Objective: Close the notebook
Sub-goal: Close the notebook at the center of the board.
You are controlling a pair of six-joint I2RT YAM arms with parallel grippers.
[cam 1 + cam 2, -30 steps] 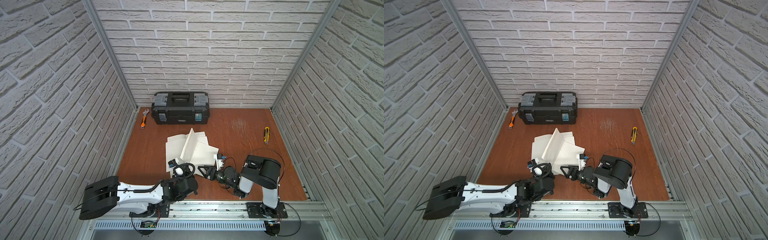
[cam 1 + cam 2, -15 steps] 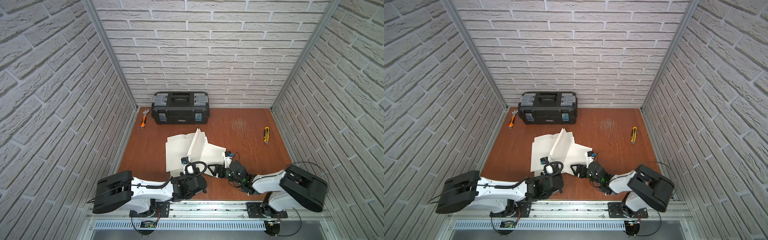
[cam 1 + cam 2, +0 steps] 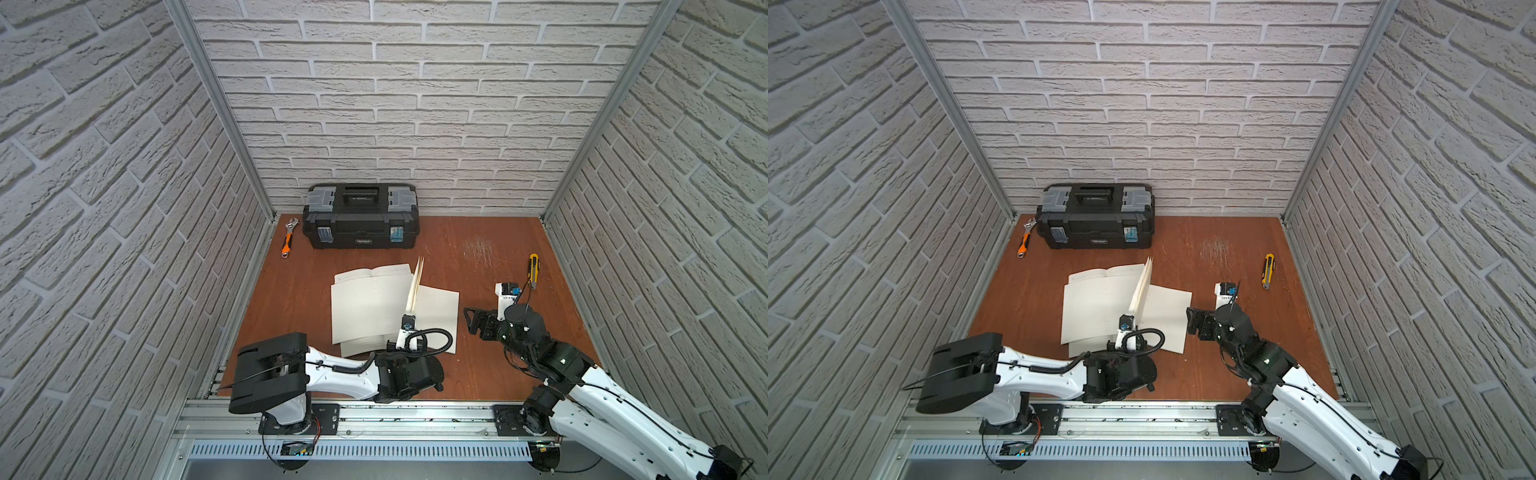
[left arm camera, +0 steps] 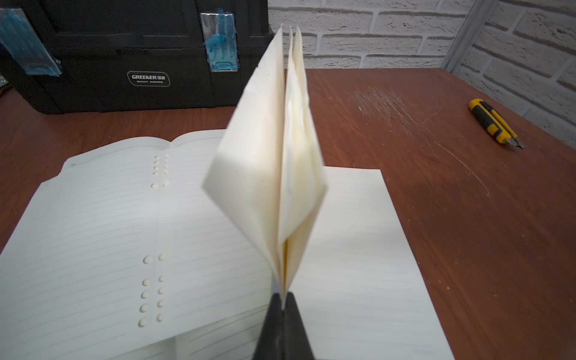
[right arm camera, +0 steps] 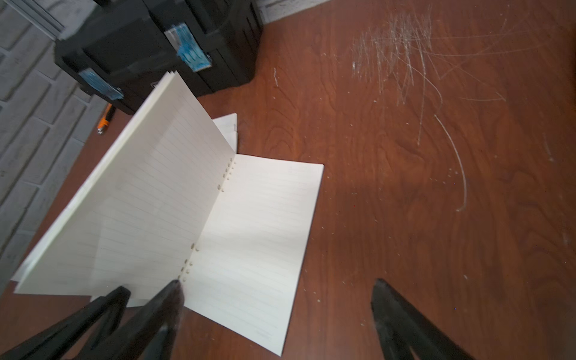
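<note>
1. Pinching a sheaf point(image 4: 274, 156) of pages at its near edge with the left claw point(image 4: 284, 302), jaws clamped tight on the paper.
2. Holding that sheaf upright and slightly fanned, rising from the fold of the notebook point(image 3: 370, 303).
3. Finding the notebook open at mid surface point(image 3: 478, 374), lined leaves point(image 4: 93, 233) lying flat on both sides of the raised sheaf, punched holes showing near the fold.
4. Reading the right claw point(image 3: 469, 321) as wide: jaws far apart, nothing between them.
5. Placing that claw just beside the notebook's right edge, with a narrow gap to the paper in both top views.
6. Seeing a black toolbox point(image 3: 360, 216) at the far end of the surface, behind the notebook and apart from it, lid down, blue latches point(image 3: 397, 234) on the front.
7. Spotting an orange-handled wrench point(image 3: 289, 237) just left of the toolbox, by the surface's left edge.
8. Spotting a yellow-and-black knife point(image 3: 533, 270) toward the right edge, beyond the right claw, well apart from the notebook.
9. Noting pale scratches point(image 3: 478, 249) on the surface between toolbox and knife.
</note>
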